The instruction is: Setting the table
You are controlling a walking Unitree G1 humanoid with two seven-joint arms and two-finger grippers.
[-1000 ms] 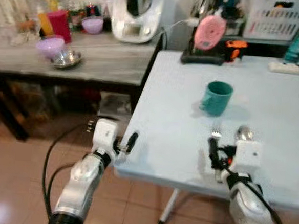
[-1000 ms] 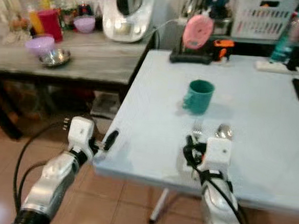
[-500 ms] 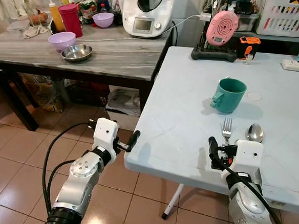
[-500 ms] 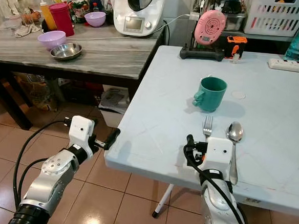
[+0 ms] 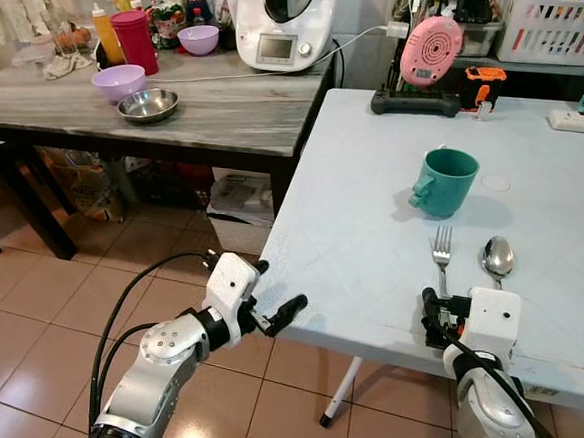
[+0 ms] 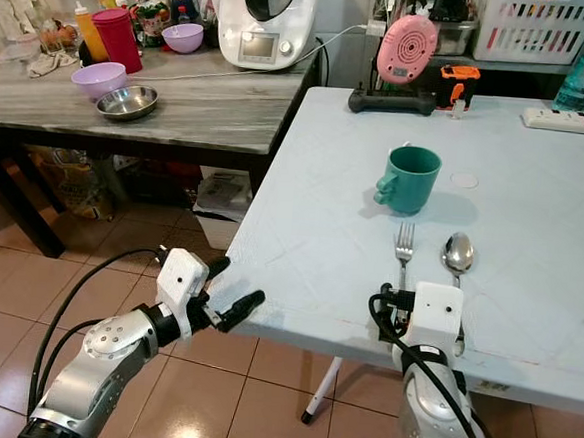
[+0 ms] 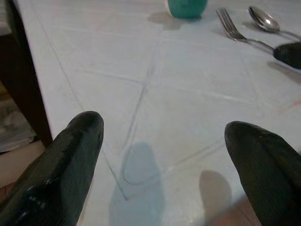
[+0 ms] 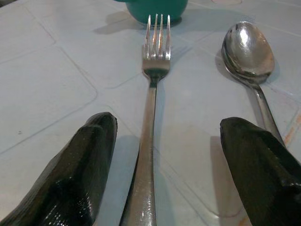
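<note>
Lower right of frame: right pincer, fingers spread, straddling the fork handle on the pale worktop; spoon beside it, green mug above. Left pincer, spread, at the worktop's edge.

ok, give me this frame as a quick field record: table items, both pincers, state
table: light blue table
cup: teal mug, upright, beyond the cutlery
fork: fork, flat, tines toward the mug
spoon: spoon, flat, right of the fork
right pincer: right pincer, open, fingers either side of the fork handle
left pincer: left pincer, open, holding nothing, at the table's near left edge
side counter: purple bowl, steel bowl
</note>
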